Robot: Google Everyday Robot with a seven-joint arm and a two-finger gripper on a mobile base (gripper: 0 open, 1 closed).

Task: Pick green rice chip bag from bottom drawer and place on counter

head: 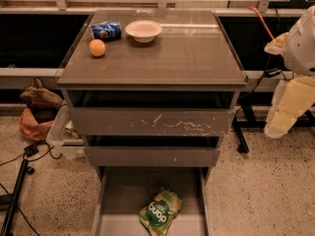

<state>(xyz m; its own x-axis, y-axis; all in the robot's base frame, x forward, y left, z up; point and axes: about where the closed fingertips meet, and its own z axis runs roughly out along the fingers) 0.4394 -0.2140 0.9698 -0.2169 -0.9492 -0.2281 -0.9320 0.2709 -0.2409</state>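
Note:
The green rice chip bag (160, 211) lies flat in the open bottom drawer (123, 195), right of its middle and near the front. The counter (182, 53) tops the cabinet above it. My arm hangs at the right edge of the view, beside the cabinet and well above the drawer. The gripper (288, 112) is its cream lower end, pointing down, away from the bag and touching nothing.
On the counter's back left stand a crushed blue can (106, 30), a white bowl (143, 30) and an orange (97, 47). The two upper drawers are slightly open. A brown bag (38, 109), a plastic bin (61, 136) and cables (19, 171) lie on the floor at left.

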